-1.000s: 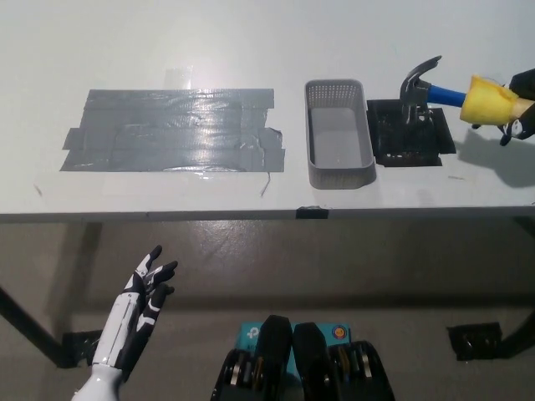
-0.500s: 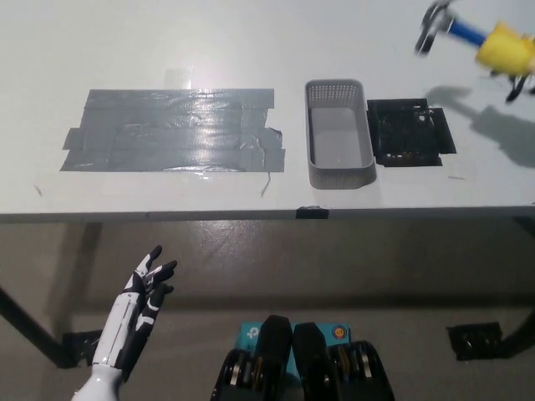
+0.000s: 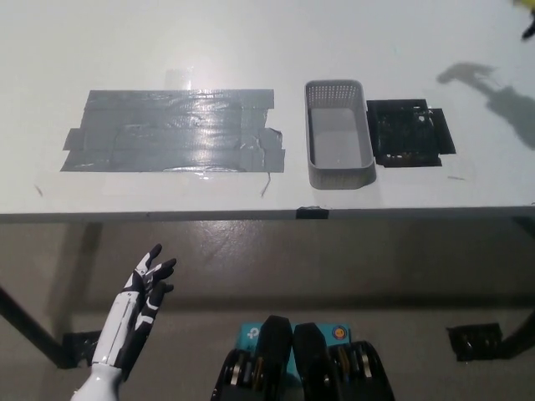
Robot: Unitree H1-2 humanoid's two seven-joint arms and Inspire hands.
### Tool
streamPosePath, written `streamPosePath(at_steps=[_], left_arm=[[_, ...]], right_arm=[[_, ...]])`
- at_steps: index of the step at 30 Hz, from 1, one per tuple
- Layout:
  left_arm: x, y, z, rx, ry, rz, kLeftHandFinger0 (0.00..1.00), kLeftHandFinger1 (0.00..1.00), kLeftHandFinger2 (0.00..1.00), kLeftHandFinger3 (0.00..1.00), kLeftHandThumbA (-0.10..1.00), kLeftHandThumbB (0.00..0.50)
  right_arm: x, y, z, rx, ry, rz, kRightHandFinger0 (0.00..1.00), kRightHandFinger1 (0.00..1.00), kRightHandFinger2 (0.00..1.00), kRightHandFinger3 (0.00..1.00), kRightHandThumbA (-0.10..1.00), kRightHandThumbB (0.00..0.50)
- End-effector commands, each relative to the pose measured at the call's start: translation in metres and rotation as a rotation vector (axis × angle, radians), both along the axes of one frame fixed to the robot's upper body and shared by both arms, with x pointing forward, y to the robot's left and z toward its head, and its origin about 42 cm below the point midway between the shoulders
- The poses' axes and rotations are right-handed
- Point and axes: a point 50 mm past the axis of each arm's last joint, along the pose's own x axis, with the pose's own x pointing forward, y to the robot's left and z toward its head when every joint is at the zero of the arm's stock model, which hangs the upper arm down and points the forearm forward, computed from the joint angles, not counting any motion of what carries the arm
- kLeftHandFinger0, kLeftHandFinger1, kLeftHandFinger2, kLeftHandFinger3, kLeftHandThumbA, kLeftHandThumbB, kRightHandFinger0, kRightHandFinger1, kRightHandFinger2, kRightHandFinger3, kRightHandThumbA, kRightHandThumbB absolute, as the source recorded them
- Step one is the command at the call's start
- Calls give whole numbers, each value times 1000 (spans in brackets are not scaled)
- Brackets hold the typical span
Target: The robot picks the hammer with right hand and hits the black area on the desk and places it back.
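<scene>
The black square patch [image 3: 411, 134] lies on the white desk [image 3: 251, 42], right of a grey basket. The hammer itself is out of the picture but for a bit of its yellow grip at the top right corner; only its shadow [image 3: 470, 75] falls on the desk, above and to the right of the patch. Of my black right hand, just a dark sliver [image 3: 529, 29] shows at the top right edge, high above the desk, and its grip is hidden. My white left hand [image 3: 138, 313] hangs open at the lower left, below the desk's front edge.
An empty grey mesh basket [image 3: 334, 85] stands just left of the black patch. A wide area of grey tape strips [image 3: 175, 129] covers the desk's left half. The desk's front edge [image 3: 251, 215] runs across the middle, with floor below it.
My right hand swung the hammer up and to the right, from over the black patch out past the top right edge. The left hand stayed still.
</scene>
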Motion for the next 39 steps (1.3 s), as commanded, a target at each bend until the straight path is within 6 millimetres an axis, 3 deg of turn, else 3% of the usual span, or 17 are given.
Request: streamPosePath(at_steps=[1,4,6,7,12,13,16,19,21,24,25,26,29,31,34,36,39], left_arm=[[5,2,16,17,-71,-28,849,912,893,1000,978,0],[4,3,16,23,-71,-19,872,926,897,1000,997,0],[3,4,17,23,-72,-16,874,928,899,1000,999,0],[3,5,17,22,-72,-12,869,928,900,1000,999,0],[0,9,17,7,-68,-4,838,920,891,1000,981,0],[0,8,17,7,-72,-6,829,909,889,1000,978,0],[1,9,18,19,-83,-9,824,902,882,1000,990,0],[3,9,19,23,-90,-10,837,902,876,1000,1000,0],[3,10,18,28,-81,-8,835,910,896,1000,1000,0],[1,9,17,19,-73,-11,834,913,900,1000,1000,0],[2,8,18,21,-74,-13,835,916,903,1000,1000,0],[2,8,18,21,-74,-14,833,918,910,1000,996,0],[2,8,18,21,-76,-15,838,914,898,1000,985,0],[1,9,18,21,-74,-13,833,907,885,1000,979,0],[2,10,20,21,-79,-11,831,907,885,1000,980,0],[2,9,20,18,-79,-13,831,905,885,1000,979,0],[1,7,19,27,-80,-16,837,901,871,1000,990,0]], right_arm=[[1,5,-4,-201,-97,32,177,669,1000,972,-100,131],[10,14,-35,-347,-54,80,171,690,1000,882,-100,126],[10,22,-64,-447,-37,101,266,660,788,561,-100,134],[10,25,-70,-459,-25,96,170,550,653,417,-100,151],[10,35,-118,-668,21,134,48,469,678,520,-100,162],[12,33,-123,-701,22,140,31,462,668,429,-100,167],[13,31,-120,-713,15,123,53,541,814,373,-100,161],[14,29,-107,-702,-12,119,80,527,725,316,-100,138],[15,29,-100,-672,-34,107,131,675,906,258,-100,144],[15,29,-92,-611,-48,82,41,602,944,341,-100,149],[13,30,-84,-605,-68,75,33,565,916,511,-100,147],[12,30,-77,-562,-94,83,36,547,907,551,-100,131],[13,32,-57,-318,-125,59,96,619,946,540,-100,148],[19,32,-57,-233,-131,36,87,583,902,737,-100,117],[26,34,-66,-57,-128,5,119,605,907,933,-100,117],[29,35,-75,-35,-134,-9,97,562,854,833,-100,131],[33,40,-108,47,-107,-70,26,499,834,904,-100,124]])
